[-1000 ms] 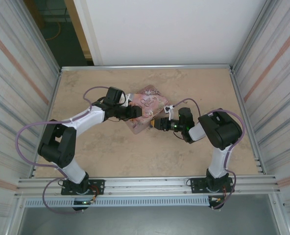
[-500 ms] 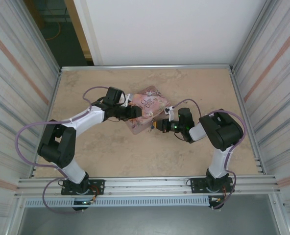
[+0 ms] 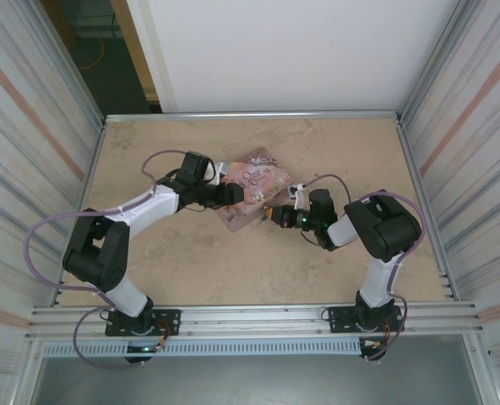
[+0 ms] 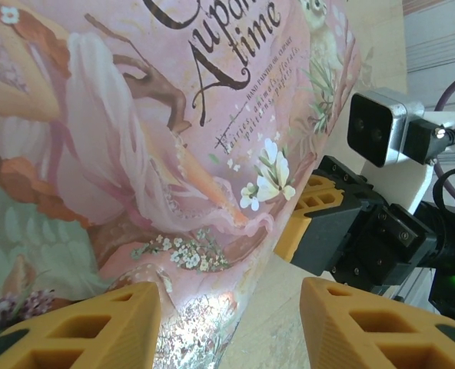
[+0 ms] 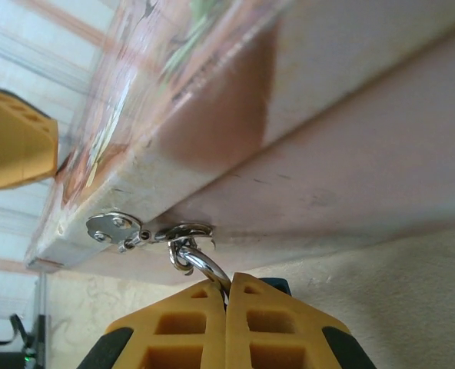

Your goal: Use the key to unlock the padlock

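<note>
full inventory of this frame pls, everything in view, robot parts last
tin: 1, pink with an illustrated lid, mid-table between the two pincers
latch: 1, silver metal, on the tin's side wall
padlock: 1, blue body mostly hidden, metal shackle hooked through the latch ring
table: 1, beige, inside a metal-framed enclosure
cables: 2, purple, one along each arm
arms: 2, white and black, bases at the near edge
left pincer: 1, orange fingers, open, at the tin's left edge
right pincer: 1, orange fingers, shut on the padlock below the latch
</note>
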Robot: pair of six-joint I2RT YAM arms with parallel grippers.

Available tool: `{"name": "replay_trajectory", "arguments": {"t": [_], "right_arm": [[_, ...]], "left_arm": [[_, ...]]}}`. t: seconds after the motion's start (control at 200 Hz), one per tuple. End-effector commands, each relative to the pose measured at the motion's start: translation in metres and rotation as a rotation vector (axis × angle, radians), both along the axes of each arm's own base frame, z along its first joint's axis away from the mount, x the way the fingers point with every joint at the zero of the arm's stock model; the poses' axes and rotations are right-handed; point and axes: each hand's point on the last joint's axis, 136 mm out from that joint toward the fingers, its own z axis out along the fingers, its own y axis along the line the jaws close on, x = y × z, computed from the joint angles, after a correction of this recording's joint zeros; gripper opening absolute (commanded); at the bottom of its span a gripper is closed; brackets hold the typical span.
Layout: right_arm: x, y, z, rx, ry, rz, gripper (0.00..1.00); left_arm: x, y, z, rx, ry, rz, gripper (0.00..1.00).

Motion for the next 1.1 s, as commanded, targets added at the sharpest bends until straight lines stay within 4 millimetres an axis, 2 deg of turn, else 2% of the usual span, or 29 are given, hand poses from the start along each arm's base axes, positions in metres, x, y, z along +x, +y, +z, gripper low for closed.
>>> {"name": "replay_trajectory", "arguments": {"t": [0.0,0.125,0.411,0.721,1.092], "right_arm": [[0.020,-0.001,0.039,0.135,-0.050,-0.090,0.00],[0.027,0.001,0.045,0.207,-0.028,-0.132,0.00],[0.036,0.001,0.040,0.220,0.001,-0.180,0.00],[0.049,0.001,0.044,0.239,0.004,-0.215,0.00],[0.063,-0.012,0.045,0.238,-0.012,-0.274,0.00]], "left_arm": [[-0.035,0.020,-0.046,0.122,0.175,0.022,0.52],[-0.036,0.020,-0.048,0.119,0.178,0.025,0.52],[-0.036,0.020,-0.050,0.123,0.179,0.019,0.52],[-0.036,0.020,-0.050,0.125,0.178,0.017,0.52],[-0.034,0.024,-0.046,0.119,0.171,0.027,0.52]]}}
